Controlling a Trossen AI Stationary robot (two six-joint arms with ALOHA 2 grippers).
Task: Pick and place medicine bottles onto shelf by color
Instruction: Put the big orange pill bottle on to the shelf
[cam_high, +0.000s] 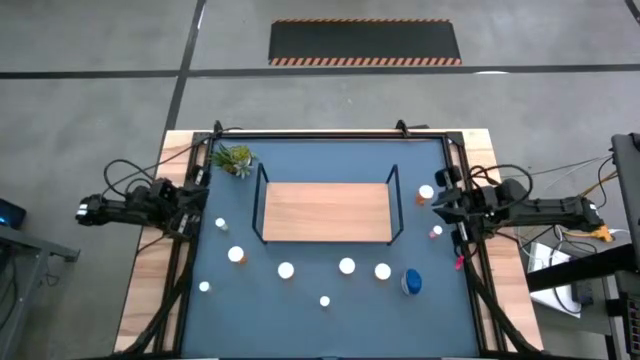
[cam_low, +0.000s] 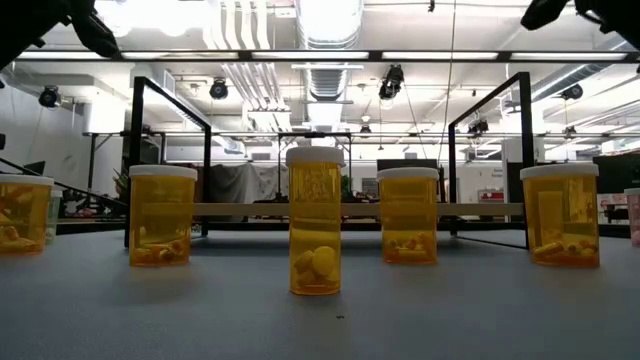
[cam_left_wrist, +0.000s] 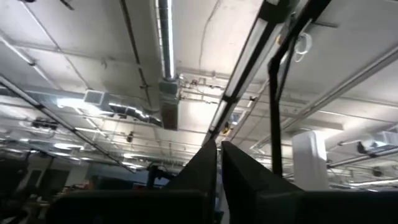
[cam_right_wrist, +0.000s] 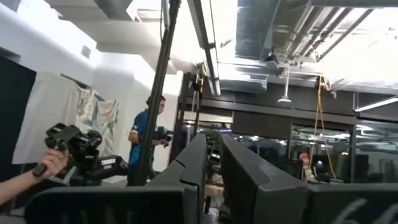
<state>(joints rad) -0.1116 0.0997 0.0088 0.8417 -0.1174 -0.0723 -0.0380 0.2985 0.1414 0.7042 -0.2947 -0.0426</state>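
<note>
The shelf (cam_high: 325, 212), a light-wood board with black wire ends, stands in the middle of the blue mat. Several medicine bottles stand upright on the mat in front of it: white-capped ones (cam_high: 286, 270) (cam_high: 347, 266) and a blue one (cam_high: 411, 282). Two more (cam_high: 426, 192) (cam_high: 437, 232) stand by the shelf's right end. The low view shows orange bodies with pills (cam_low: 315, 222) (cam_low: 162, 215). My left gripper (cam_high: 203, 205) (cam_left_wrist: 219, 155) is raised at the mat's left edge, shut and empty, pointing upward. My right gripper (cam_high: 438, 205) (cam_right_wrist: 213, 163) is raised at the right edge, also shut and empty.
A small green plant (cam_high: 235, 158) stands at the mat's far left corner. The dark-blue mat (cam_high: 330, 320) lies on a wooden table with black frame rails along its sides. A person (cam_right_wrist: 144, 138) stands in the room beyond, and a hand (cam_right_wrist: 53, 163) holds a device.
</note>
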